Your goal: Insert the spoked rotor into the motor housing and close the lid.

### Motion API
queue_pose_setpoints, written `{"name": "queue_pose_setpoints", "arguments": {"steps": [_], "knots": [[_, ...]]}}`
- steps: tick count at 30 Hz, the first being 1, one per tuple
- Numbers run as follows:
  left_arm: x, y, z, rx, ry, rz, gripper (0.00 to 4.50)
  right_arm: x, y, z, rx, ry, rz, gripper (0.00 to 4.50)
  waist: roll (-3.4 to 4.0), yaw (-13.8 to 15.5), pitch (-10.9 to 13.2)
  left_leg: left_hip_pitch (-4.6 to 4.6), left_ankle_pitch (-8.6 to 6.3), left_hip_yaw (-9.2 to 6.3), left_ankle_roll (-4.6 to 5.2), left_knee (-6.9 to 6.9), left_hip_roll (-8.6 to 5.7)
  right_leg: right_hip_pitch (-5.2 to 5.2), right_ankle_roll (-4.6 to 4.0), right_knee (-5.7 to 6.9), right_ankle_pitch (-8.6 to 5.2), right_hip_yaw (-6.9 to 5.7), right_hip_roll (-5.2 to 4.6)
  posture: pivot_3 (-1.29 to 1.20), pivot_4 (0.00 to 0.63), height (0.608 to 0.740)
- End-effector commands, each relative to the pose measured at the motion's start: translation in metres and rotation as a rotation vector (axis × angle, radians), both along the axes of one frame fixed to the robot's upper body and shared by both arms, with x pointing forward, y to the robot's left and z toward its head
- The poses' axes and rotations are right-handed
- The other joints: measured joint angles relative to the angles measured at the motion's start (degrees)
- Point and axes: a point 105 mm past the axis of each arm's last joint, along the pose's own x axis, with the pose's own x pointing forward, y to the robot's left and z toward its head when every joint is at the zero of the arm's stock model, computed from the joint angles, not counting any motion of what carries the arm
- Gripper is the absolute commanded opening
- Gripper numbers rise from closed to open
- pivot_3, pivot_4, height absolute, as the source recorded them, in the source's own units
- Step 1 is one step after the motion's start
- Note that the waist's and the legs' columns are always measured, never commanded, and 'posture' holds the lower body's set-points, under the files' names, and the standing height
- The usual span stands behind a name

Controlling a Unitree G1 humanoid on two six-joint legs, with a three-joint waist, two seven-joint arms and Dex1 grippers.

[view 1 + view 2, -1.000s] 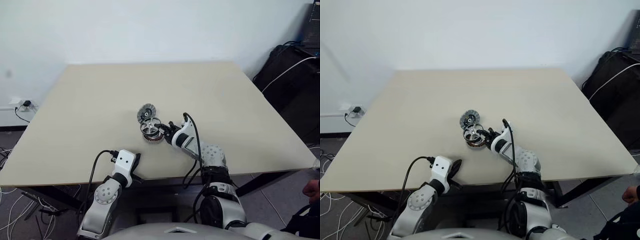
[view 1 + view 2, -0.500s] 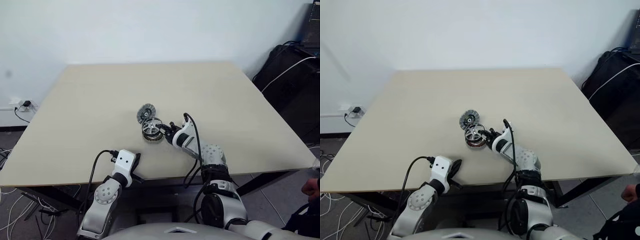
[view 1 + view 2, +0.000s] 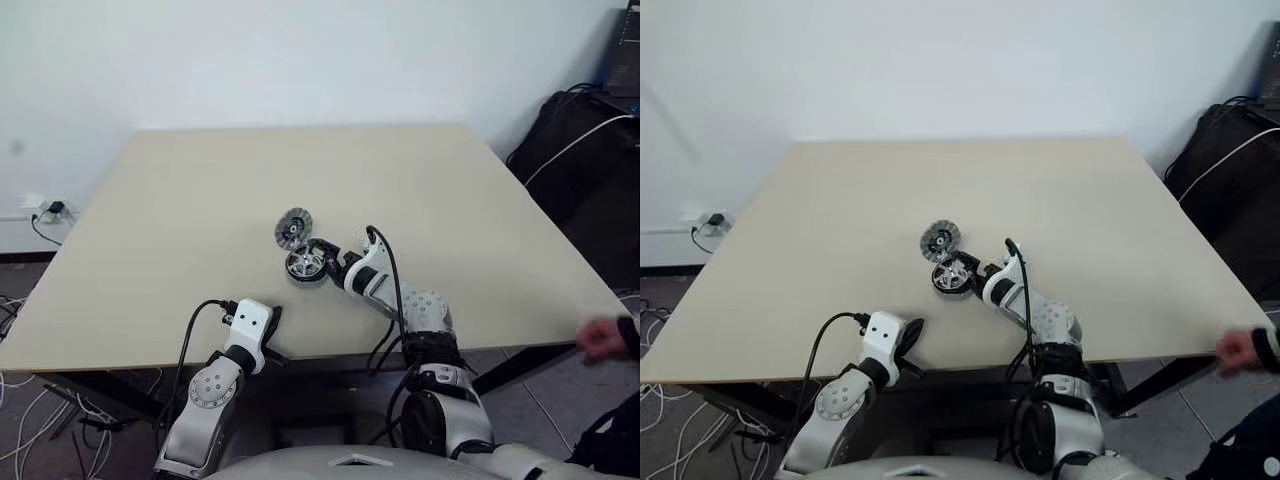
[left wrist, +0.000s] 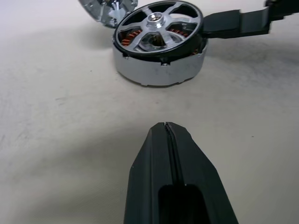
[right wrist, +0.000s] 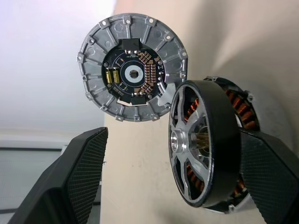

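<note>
Mid-desk, rotor [image 4: 160, 24] sits in housing [image 4: 159, 70]; right gripper [image 3: 333, 262] fingers wide, left gripper [image 4: 169, 128] pinched shut. Careless retreat could knock rotor loose; lid [image 3: 293, 228] still off.

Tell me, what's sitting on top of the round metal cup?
The dark spoked rotor sits on the motor housing. Copper windings peek between its spokes; the rest inside is covered.

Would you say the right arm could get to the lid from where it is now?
Probably yes. The lid lies uncovered on the table just beyond the motor housing, where the open right gripper sits. The housing, with the spoked rotor on it, stands between, so the arm would likely go over or around it.
</note>
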Motion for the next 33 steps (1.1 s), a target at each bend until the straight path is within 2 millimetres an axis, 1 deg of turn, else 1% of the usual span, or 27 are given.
{"name": "queue_pose_setpoints", "arguments": {"steps": [1, 8, 13, 17, 20, 24, 30, 33], "knots": [[0.005, -0.003, 0.015, -0.020, -0.061, -0.003, 0.00, 0.006, -0.011, 0.020, -0.019, -0.095, -0.031, 4.46, 0.00, -0.03, 0.00, -0.02, 0.00, 0.00, 0.00, 0.00, 0.00, -0.02, 0.00, 0.00, 0.00, 0.00, 0.00, 0.00, 0.000, 0.740], [0.005, -0.004, 0.015, -0.021, -0.060, -0.009, 0.00, 0.002, -0.029, 0.022, -0.108, -0.138, -0.078, 4.46, 0.00, -0.06, 0.00, -0.05, 0.00, 0.01, 0.00, 0.00, 0.00, -0.05, 0.00, 0.00, 0.00, 0.00, 0.00, 0.00, 0.000, 0.740], [0.004, -0.004, 0.015, -0.022, -0.057, -0.011, 0.00, -0.006, -0.039, 0.024, -0.144, -0.160, -0.089, 4.46, 0.00, -0.07, 0.00, -0.05, 0.00, 0.01, 0.00, 0.00, 0.00, -0.05, -0.02, -0.01, -0.01, 0.00, 0.00, 0.00, 0.000, 0.740], [0.004, -0.005, 0.014, -0.023, -0.054, -0.013, 0.00, -0.011, -0.049, 0.020, -0.168, -0.147, -0.109, 4.46, 0.00, -0.06, 0.00, -0.04, 0.00, 0.01, 0.00, 0.00, 0.00, -0.04, -0.04, -0.01, -0.02, 0.00, 0.01, 0.00, 0.000, 0.740], [0.004, -0.004, 0.014, -0.023, -0.055, -0.011, 0.00, -0.017, -0.057, 0.017, -0.191, -0.144, -0.117, 4.46, -0.01, 0.02, 0.01, -0.04, 0.00, 0.01, 0.00, 0.00, -0.01, -0.05, -0.25, 0.00, -0.15, 0.00, 0.01, 0.00, 0.000, 0.740], [0.003, -0.004, 0.014, -0.022, -0.054, -0.009, 0.00, -0.026, -0.065, 0.011, -0.221, -0.135, -0.123, 4.46, -0.02, 0.02, 0.01, -0.04, 0.00, 0.01, 0.01, 0.00, -0.01, -0.04, -0.25, -0.01, -0.15, 0.01, 0.00, 0.00, 0.000, 0.740], [0.004, -0.004, 0.014, -0.021, -0.054, -0.010, 0.00, -0.041, -0.069, -0.001, -0.285, -0.112, -0.100, 4.46, -0.02, -0.03, 0.01, -0.01, 0.00, 0.01, 0.01, 0.00, 0.00, -0.03, -0.26, 0.01, -0.17, 0.01, 0.01, 0.00, 0.000, 0.740], [0.004, -0.004, 0.014, -0.021, -0.053, -0.013, 0.00, -0.046, -0.068, -0.005, -0.285, -0.096, -0.102, 4.46, -0.02, -0.01, 0.01, -0.01, 0.00, 0.02, 0.01, 0.00, 0.00, -0.04, -0.26, 0.01, -0.17, 0.01, 0.01, 0.00, 0.000, 0.740]]}}
